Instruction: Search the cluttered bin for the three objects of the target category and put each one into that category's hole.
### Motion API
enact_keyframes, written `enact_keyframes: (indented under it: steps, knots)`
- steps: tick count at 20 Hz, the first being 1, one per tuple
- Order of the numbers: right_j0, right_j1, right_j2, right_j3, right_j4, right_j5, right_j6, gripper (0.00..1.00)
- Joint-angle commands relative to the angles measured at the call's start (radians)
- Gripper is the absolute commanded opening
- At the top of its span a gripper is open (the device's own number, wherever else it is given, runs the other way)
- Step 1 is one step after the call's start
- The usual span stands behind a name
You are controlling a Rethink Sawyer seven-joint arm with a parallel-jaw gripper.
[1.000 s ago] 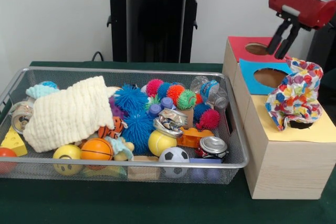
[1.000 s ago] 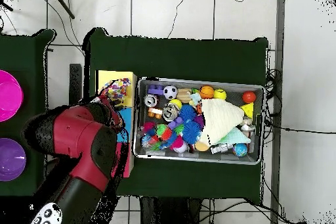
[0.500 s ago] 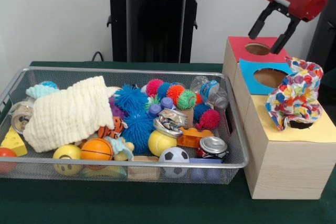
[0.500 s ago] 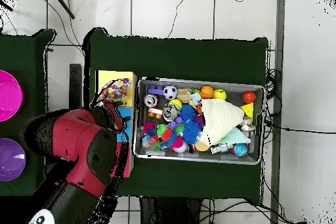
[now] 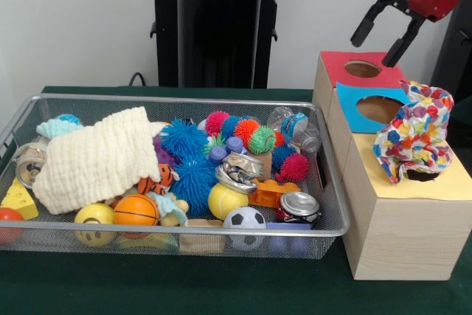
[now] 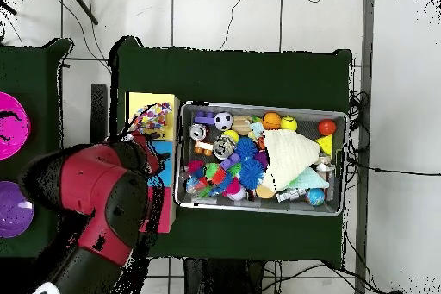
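My gripper (image 5: 377,43) hangs open and empty in the air above the blue panel of the wooden sorting box. A multicoloured spotted cloth (image 5: 414,142) lies crumpled over the yellow panel's hole, partly sticking out. Beside the box, the wire bin (image 5: 169,99) holds a cream cloth (image 5: 96,156), spiky balls (image 5: 183,142), a crushed can (image 5: 237,170), a football (image 5: 244,218) and an orange basketball (image 5: 136,210). In the overhead view my arm (image 6: 95,204) covers much of the box and the gripper's fingers show over it; the spotted cloth (image 6: 153,120) shows beside the bin (image 6: 258,105).
The box has a blue panel with a hole (image 5: 380,108) between the red and yellow (image 5: 446,182) ones. A plastic bottle (image 5: 295,127) lies at the bin's back right. Two pink and purple bowls (image 6: 10,125) sit at the overhead view's left edge.
My gripper was nearly shut just above the box a second ago; it has opened and risen. The spotted cloth and the bin's contents have not moved.
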Motion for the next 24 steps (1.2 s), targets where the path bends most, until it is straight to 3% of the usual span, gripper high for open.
enact_keyframes:
  steps: [1,11,24]
  knots:
    - [-0.009,-0.035,0.092,-0.071,0.05,0.17,0.263,1.0]
    - [-0.024,-0.089,0.138,-0.104,0.068,0.226,0.234,1.0]
    - [-0.045,-0.012,0.135,-0.153,0.098,0.149,0.276,1.0]
